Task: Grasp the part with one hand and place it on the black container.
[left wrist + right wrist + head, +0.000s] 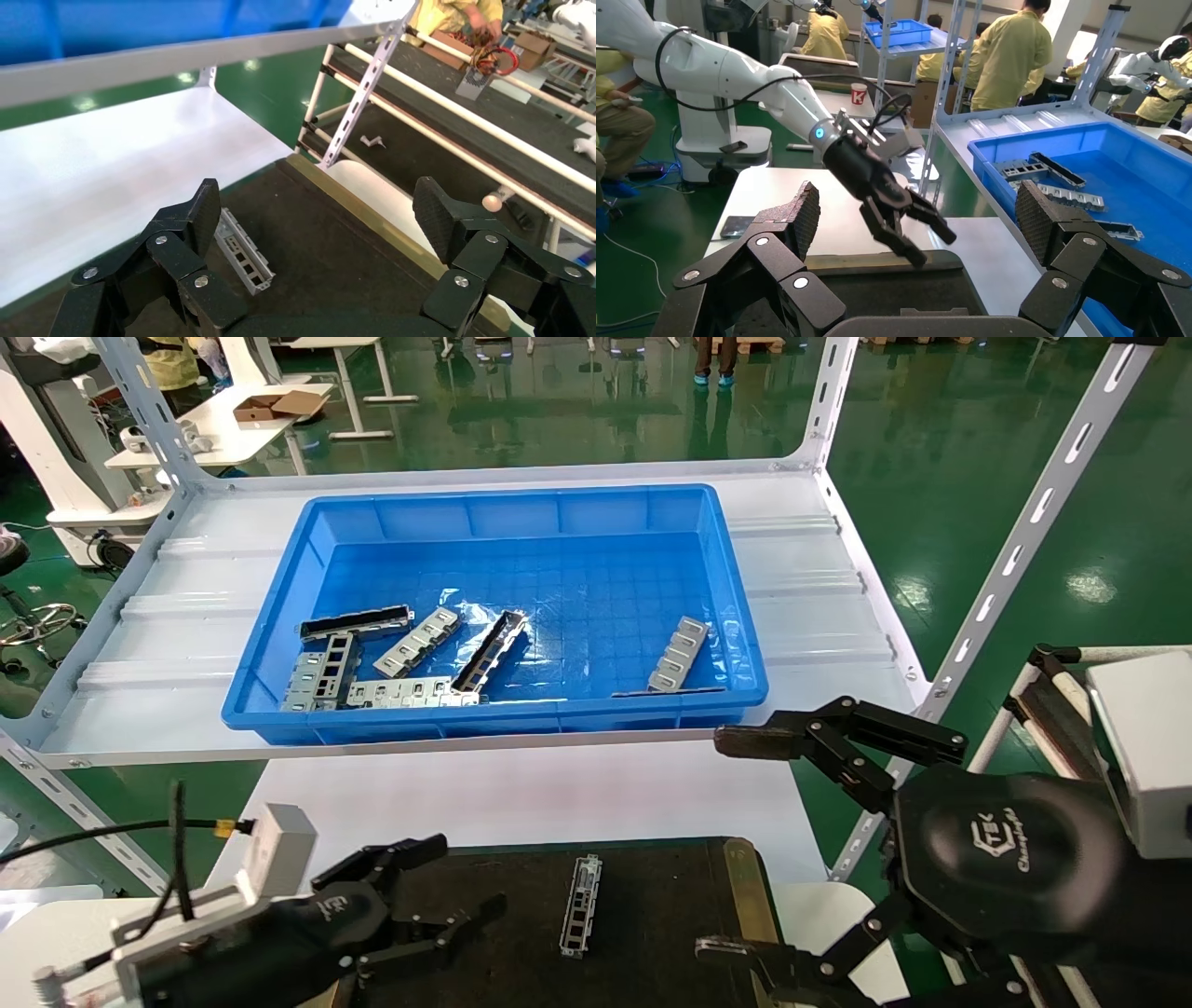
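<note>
The wide, flat black container [652,905] with brass-coloured side strips sits nearest of all, low in the middle. The long, thin silver-grey metal part [580,905] with raised sides and cut-out holes lies flat on it, by itself, with nothing touching it.

On the near left, the black left hand [428,896] on its white forearm hangs over the left side of the container. Its fingers [200,214] are spread apart and hold nothing. The part lies just beside it, to its right.

On the near right, the big black right hand [736,845] hangs past the right edge of the container. Its fingers are spread wide too and hold nothing.

Farther away, a big blue plastic bin [498,514] sits on a white metal shelf [168,635]. Several more silver and dark metal pieces [410,658] lie in the near part of the bin.
</note>
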